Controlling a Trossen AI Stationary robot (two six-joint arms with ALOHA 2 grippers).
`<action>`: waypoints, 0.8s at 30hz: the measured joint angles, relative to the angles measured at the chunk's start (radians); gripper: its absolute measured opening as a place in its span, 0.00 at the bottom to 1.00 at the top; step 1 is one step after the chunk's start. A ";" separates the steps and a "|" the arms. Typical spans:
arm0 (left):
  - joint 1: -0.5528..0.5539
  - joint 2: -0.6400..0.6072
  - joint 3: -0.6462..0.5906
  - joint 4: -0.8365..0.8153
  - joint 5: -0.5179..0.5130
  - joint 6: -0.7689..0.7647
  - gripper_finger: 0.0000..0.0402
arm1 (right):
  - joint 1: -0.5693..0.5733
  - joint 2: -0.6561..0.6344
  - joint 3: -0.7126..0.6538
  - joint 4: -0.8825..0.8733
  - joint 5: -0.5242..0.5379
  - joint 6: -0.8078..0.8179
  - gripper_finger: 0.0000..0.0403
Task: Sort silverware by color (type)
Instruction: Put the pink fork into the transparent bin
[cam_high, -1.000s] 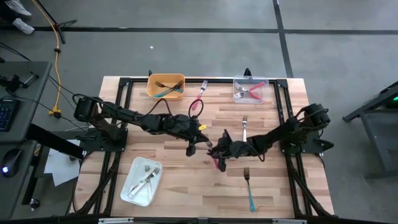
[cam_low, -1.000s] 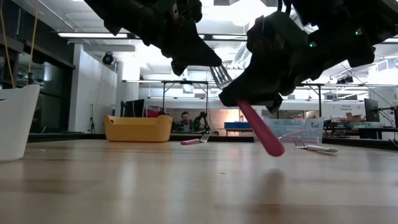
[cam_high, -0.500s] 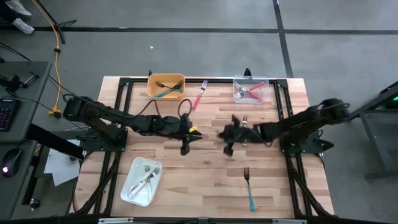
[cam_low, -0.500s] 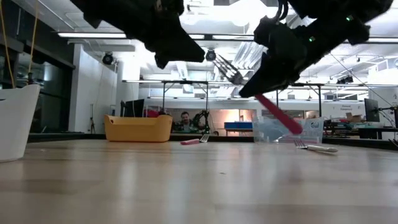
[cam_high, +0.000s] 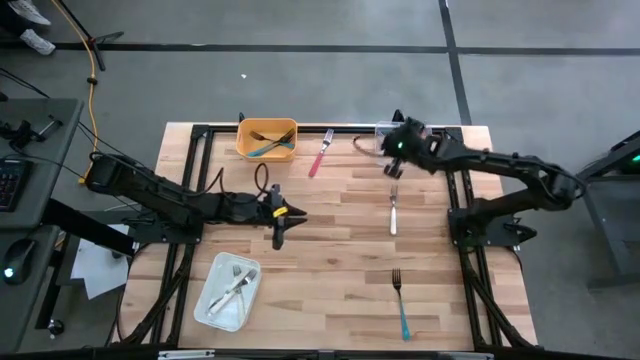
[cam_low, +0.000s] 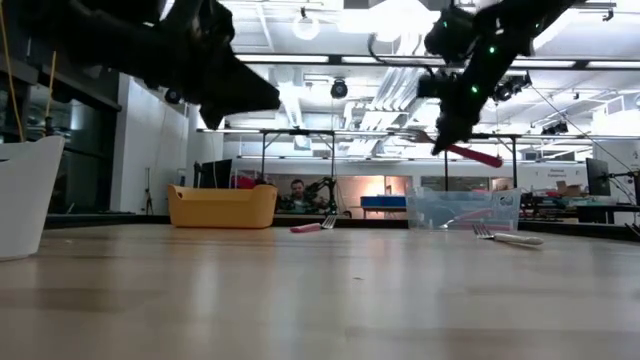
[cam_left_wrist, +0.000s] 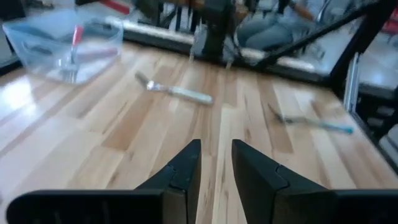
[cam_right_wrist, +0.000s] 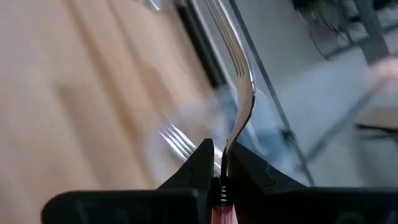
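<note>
Over the far right of the wooden table (cam_high: 330, 270), my right gripper (cam_high: 396, 146) hangs above the clear plastic bin (cam_low: 462, 211), its fingers (cam_right_wrist: 200, 163) pinched tight on a pink-handled fork with a silver metal head (cam_right_wrist: 239, 81); in the low view that fork juts out level, well above the tabletop, with its pink handle pointing right. My left gripper (cam_high: 279, 222) sits near the middle of the table, left of centre, lifted clear of the wood, its two dark fingers (cam_left_wrist: 186, 169) narrowly parted with nothing between them. A white-handled fork (cam_high: 393, 210) lies on the wood just near of my right gripper, and a teal-handled fork (cam_high: 401, 305) lies further toward the near edge on the right. A second pink-handled fork (cam_high: 321, 153) rests at the far edge between the yellow bin (cam_high: 267, 139) and the clear one. The yellow bin holds teal-handled forks, and the white rectangular tray (cam_high: 227, 291) at the near left holds white-handled ones. Pink-handled forks lie inside the clear bin.
</note>
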 joint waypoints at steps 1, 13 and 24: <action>0.000 0.001 -0.007 0.024 0.000 -0.004 0.21 | -0.040 -0.001 0.000 -0.008 -0.002 -0.038 0.06; 0.000 -0.005 -0.024 0.050 0.000 -0.006 0.21 | -0.280 0.169 -0.016 0.073 -0.117 -0.219 0.06; -0.001 -0.005 -0.024 0.050 0.001 -0.013 0.21 | -0.306 0.286 -0.016 0.153 -0.145 -0.197 0.07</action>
